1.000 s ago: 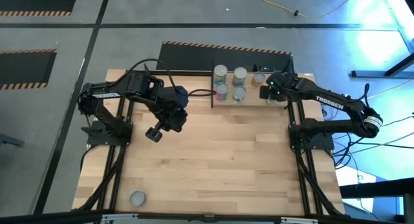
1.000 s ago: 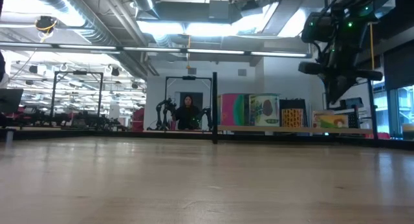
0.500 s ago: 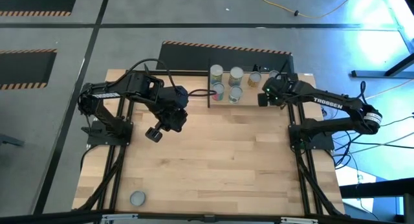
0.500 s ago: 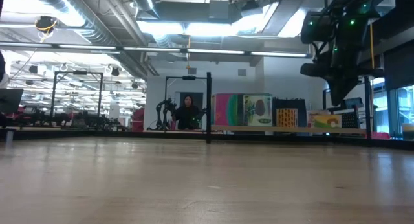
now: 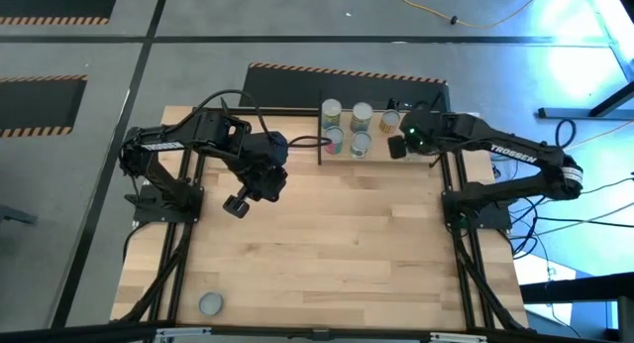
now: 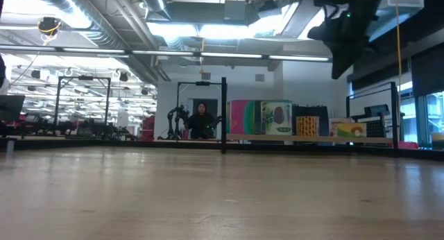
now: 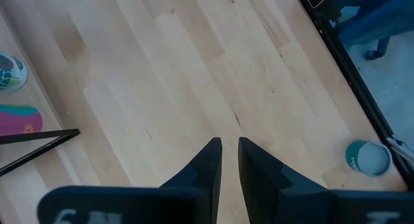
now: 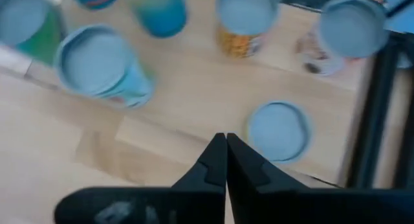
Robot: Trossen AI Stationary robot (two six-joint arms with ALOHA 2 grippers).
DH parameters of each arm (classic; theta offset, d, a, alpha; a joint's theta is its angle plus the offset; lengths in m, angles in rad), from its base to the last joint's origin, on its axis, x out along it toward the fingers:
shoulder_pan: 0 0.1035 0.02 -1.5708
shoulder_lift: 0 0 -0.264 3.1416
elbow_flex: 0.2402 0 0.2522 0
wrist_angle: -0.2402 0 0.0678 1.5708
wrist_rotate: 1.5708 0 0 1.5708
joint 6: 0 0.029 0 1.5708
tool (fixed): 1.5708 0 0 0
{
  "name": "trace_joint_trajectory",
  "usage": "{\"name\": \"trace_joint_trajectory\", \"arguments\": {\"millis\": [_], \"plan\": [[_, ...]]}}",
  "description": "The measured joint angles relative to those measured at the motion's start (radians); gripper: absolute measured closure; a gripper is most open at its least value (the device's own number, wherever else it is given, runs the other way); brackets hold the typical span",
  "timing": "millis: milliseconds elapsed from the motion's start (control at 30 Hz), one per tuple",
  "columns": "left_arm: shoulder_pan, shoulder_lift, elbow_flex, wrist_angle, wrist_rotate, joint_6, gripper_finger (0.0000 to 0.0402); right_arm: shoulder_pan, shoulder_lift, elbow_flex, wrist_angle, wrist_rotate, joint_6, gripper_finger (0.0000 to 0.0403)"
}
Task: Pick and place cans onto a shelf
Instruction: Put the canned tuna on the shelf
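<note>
Right claw (image 8: 225,141) now shut and higher (empty) over shelf (image 8: 194,114) cans (image 8: 278,130).

Bright ceiling lights (image 6: 208,28) glare (right wrist view blurred).

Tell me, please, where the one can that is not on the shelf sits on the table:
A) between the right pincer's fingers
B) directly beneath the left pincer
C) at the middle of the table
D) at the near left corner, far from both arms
D: in the high view a lone can stands near the table's near left corner, while the other cans are grouped on the shelf at the far edge.
</note>
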Motion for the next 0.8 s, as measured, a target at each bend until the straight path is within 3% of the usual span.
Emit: {"name": "trace_joint_trajectory", "arguments": {"millis": [267,400,567,800], "plan": [[-0.001,0.000,-0.001,-0.066,-0.006,-0.197,0.0357,0.162,0.031,0.053,-0.015,0.016,-0.010,0.0402],[-0.024,0.001,-0.009,-0.062,0.003,-0.381,0.0357,0.228,0.031,0.137,-0.046,0.030,-0.085,0.0402],[-0.096,0.000,-0.009,-0.061,0.046,-0.512,0.0357,0.301,0.031,0.256,-0.057,0.035,-0.216,0.0401],[-0.231,0.000,-0.009,-0.061,-0.024,-0.783,0.0363,0.372,0.031,0.417,-0.074,0.083,-0.375,0.0398]]}}
